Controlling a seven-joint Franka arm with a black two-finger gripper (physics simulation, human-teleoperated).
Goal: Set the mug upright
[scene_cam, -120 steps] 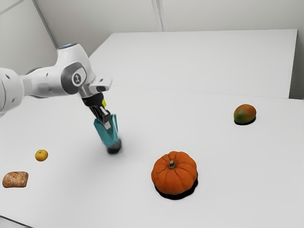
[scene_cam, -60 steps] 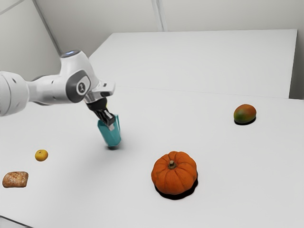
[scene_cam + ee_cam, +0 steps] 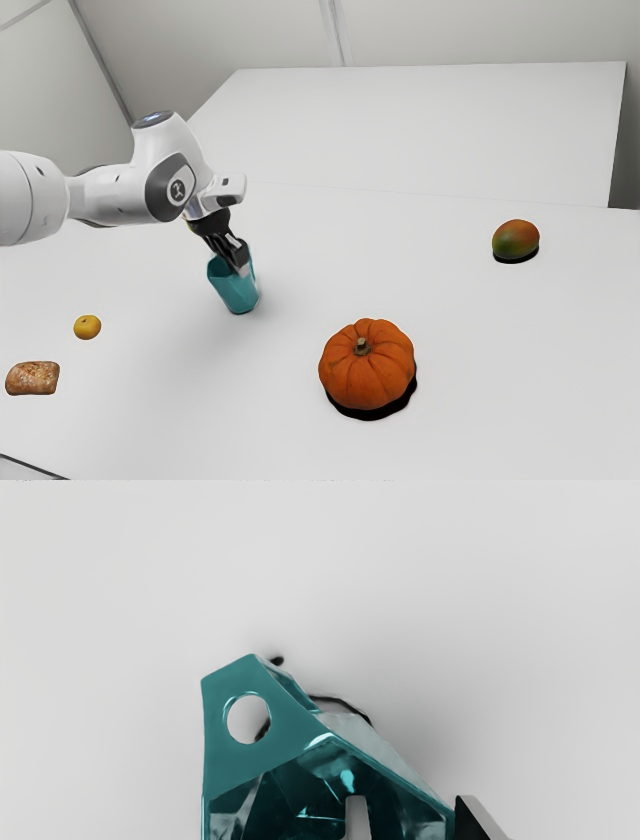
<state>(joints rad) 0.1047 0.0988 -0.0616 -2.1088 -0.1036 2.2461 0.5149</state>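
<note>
The teal mug [image 3: 238, 294] stands in the exterior view's left half, mouth up and base down at the table, close to upright with a slight lean in that view. My gripper [image 3: 241, 266] comes down at its rim from the upper left. In the wrist view, the mug [image 3: 292, 745] shows its flat handle with a round hole and its dark hollow. Around one wall, the gripper [image 3: 413, 816] stands open: one finger [image 3: 357, 817] is inside the hollow, apart from that wall, and the other is outside beside the rim. The mug's base is hidden there.
An orange pumpkin [image 3: 366, 365] sits to the mug's right in the exterior view, nearer the camera. A mango [image 3: 515, 239] lies farther right. A small yellow-orange fruit [image 3: 87, 327] and a piece of bread [image 3: 33, 378] lie at the left on the white table [image 3: 300, 440].
The mug came down from above its dark shadow to the table and tilted less. My hand moved down and slightly to the exterior view's right with it.
</note>
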